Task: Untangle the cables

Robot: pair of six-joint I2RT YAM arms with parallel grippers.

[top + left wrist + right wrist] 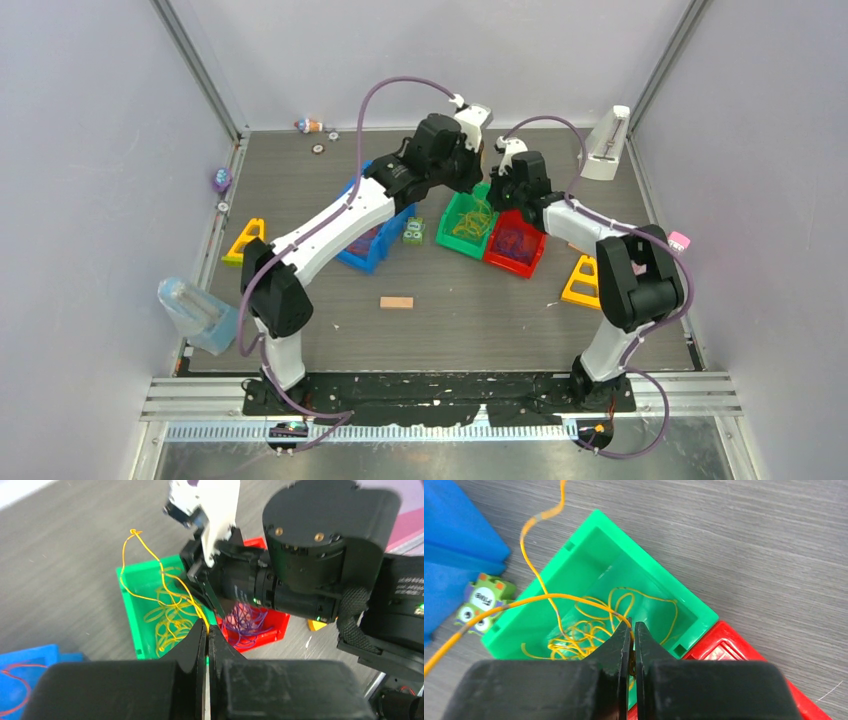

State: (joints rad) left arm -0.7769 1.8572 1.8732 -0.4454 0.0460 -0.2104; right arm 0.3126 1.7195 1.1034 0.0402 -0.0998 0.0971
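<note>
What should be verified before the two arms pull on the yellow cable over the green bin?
1. Left jaws shut on the thin yellow cable strand: ok.
2. Right jaws shut on a yellow strand: ok.
3. Both jaws gripping the same strand: cannot tell.
4. Held strand free of the yellow loops in the green plastic bin: not ok, it runs down into them.
5. Purple cables lying apart in the red plastic bin: ok.

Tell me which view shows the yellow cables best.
Right wrist: it looks down into the green bin, yellow cables looped across its floor. Left wrist shows them partly hidden by the right arm; top external only a small yellow patch.
</note>
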